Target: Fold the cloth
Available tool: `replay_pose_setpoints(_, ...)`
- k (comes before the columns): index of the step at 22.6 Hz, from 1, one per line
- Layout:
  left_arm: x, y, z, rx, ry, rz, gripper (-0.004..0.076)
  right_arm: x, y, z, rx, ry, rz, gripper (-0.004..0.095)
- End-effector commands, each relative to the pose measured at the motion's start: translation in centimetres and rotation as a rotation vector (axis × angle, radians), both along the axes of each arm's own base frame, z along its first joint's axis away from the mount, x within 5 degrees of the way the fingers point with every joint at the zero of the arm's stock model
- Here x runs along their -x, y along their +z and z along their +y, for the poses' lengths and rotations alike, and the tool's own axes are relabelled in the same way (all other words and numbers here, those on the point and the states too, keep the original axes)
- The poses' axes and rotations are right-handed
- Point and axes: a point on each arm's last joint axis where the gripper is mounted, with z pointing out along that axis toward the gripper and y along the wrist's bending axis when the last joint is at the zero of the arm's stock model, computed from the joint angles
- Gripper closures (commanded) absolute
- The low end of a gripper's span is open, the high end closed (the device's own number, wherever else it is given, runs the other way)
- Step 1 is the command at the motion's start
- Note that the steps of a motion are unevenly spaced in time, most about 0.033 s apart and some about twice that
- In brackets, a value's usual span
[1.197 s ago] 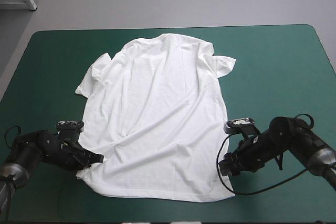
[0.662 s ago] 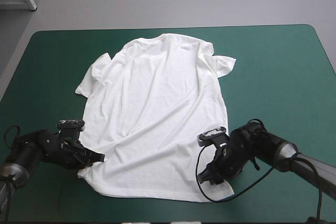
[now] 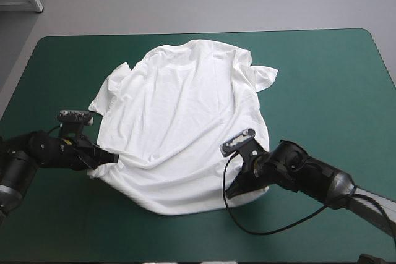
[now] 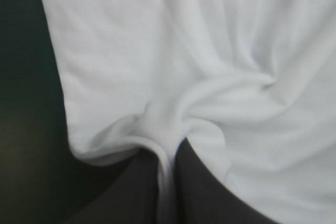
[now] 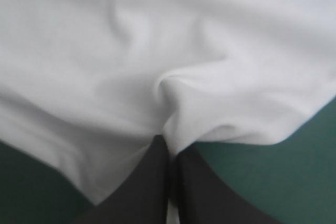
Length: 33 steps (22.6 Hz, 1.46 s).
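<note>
The white T-shirt [image 3: 185,103] lies spread on the teal-green cover, collar toward the far edge and sleeves out to both sides. Its near hem is bunched and drawn inward. My left gripper [image 3: 108,157] is shut on the T-shirt at the hem's left corner. In the left wrist view a fold of the T-shirt [image 4: 184,51] runs down between the black fingers [image 4: 199,182] of that gripper [image 4: 167,156]. My right gripper [image 3: 232,190] is shut on the T-shirt at the hem's right corner. In the right wrist view the T-shirt [image 5: 157,40] puckers at the tip of that gripper [image 5: 169,148].
Bare teal-green cover [image 3: 328,78] shows to the right of the shirt, to its left, and in a strip along the table's near edge. The shirt's right sleeve [image 3: 266,77] is folded over on itself.
The right gripper slid left onto the hem's right corner and shut on it. Both grippers then drew the hem away from the near edge, bunching the shirt's lower part.
</note>
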Motion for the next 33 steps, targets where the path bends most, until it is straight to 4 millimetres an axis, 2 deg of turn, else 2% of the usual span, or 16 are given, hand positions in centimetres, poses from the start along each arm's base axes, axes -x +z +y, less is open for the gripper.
replay_pose_setpoints(1,-0.9,5.6,-0.2,0.023,-0.003,-0.176,0.0705,-1.4,6.8,-0.9,-0.028,-0.011,-0.29,0.0922)
replay_pose_setpoints(3,-1.2,8.6,-0.3,0.029,-0.01,-0.262,0.0705,-2.1,11.1,-1.3,-0.021,-0.029,-0.435,0.0922)
replay_pose_setpoints(4,-1.3,11.1,-0.4,0.039,-0.011,-0.34,0.0705,-2.4,13.8,-1.6,-0.029,-0.043,-0.521,0.0922)
replay_pose_setpoints(5,-1.3,14.1,-0.5,0.058,-0.012,-0.447,0.0705,-2.6,17.7,-2.0,-0.06,-0.059,-0.639,0.0922)
replay_pose_setpoints(6,-1.2,15.7,-0.5,0.064,-0.011,-0.513,0.0705,-2.4,19.8,-2.3,-0.092,-0.066,-0.697,0.0922)
replay_pose_setpoints(7,-0.7,19.2,-0.6,0.075,-0.007,-0.645,0.0705,-1.8,24.1,-3.1,-0.166,-0.072,-0.807,0.0922)
replay_pose_setpoints(8,-0.3,20.8,-0.6,0.076,-0.011,-0.713,0.0705,-1.3,26.0,-3.5,-0.196,-0.066,-0.861,0.0922)
replay_pose_setpoints(9,0.4,23.5,-0.6,0.064,-0.031,-0.831,0.0705,-0.2,29.5,-4.6,-0.253,-0.066,-0.958,0.0921)
replay_pose_setpoints(13,2.3,28.6,-0.7,0.053,-0.052,-1.051,0.0705,1.9,34.3,-7.0,-0.345,-0.086,-1.102,0.0921)
replay_pose_setpoints(15,4.7,32.6,-0.8,0.048,-0.057,-1.216,0.0705,4.3,38.1,-9.6,-0.435,-0.11,-1.236,0.0921)
replay_pose_setpoints(19,9.5,37.4,-0.7,-0.024,-0.074,-1.469,0.0705,7.1,41.3,-12.3,-0.523,-0.125,-1.401,0.0921)
replay_pose_setpoints(21,11.1,38.7,-0.6,-0.051,-0.058,-1.556,0.0705,7.8,42.3,-12.9,-0.545,-0.113,-1.481,0.0921)
replay_pose_setpoints(24,11.4,39.4,-0.1,-0.117,-0.011,-1.623,0.0705,8.2,43.1,-12.7,-0.575,-0.082,-1.585,0.0922)
replay_pose_setpoints(26,10.1,39.3,0.2,-0.156,0.006,-1.61,0.0705,7.6,43.2,-12.1,-0.533,-0.085,-1.629,0.0922)
replay_pose_setpoints(27,8.1,38.8,0.3,-0.171,0.008,-1.573,0.0705,6.2,43.0,-11.2,-0.456,-0.112,-1.651,0.0922)
replay_pose_setpoints(33,1.0,36.7,-0.2,-0.041,-0.031,-1.427,0.0705,1.3,41.5,-7.7,-0.293,-0.19,-1.659,0.0926)
